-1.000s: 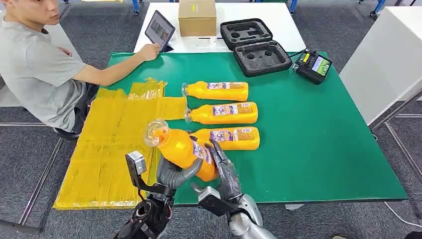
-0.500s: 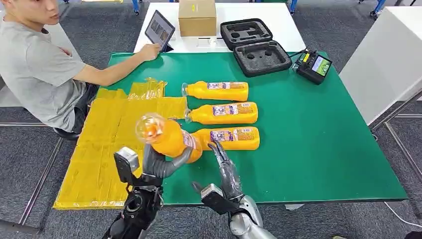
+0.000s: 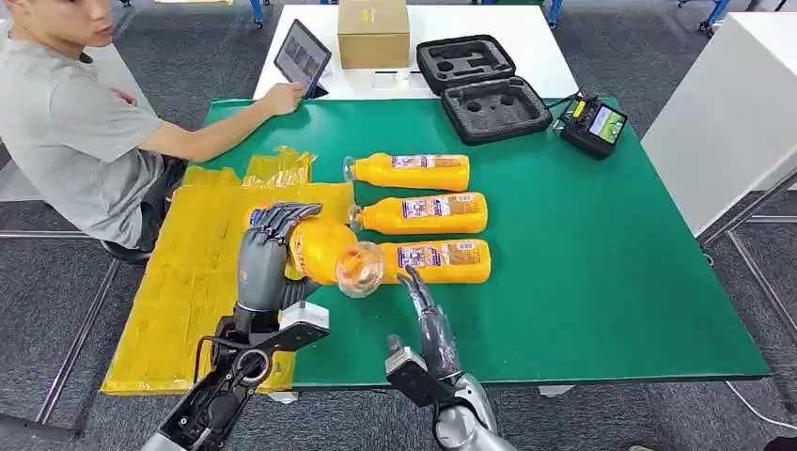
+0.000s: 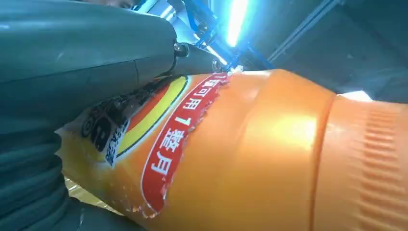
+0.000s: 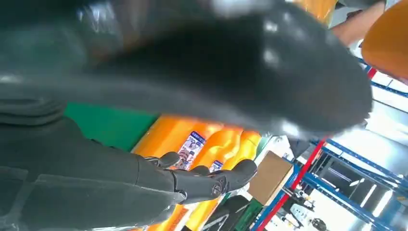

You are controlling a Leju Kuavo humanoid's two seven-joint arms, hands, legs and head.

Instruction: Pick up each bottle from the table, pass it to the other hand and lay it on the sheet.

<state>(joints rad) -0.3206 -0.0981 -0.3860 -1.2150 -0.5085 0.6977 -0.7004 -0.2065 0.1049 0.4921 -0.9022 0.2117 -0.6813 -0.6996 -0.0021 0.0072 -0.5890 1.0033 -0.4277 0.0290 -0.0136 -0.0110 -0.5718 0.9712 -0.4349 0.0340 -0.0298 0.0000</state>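
The right hand (image 3: pixel 425 324) stands empty with fingers (image 3: pixel 414 285) spread, just short of the nearest lying bottle (image 3: pixel 434 260), while the left hand (image 3: pixel 264 256) curls its fingers (image 3: pixel 285 215) around the held bottle (image 3: pixel 326 251) above the yellow sheet (image 3: pixel 202 272), with two more bottles (image 3: pixel 425 213) beyond.

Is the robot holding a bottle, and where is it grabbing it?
Yes. The left hand grips an orange bottle around its body. The right hand holds nothing.

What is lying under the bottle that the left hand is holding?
Under the held bottle lie the yellow sheet edge and green table. The left hand and bottle hide the surface directly below.
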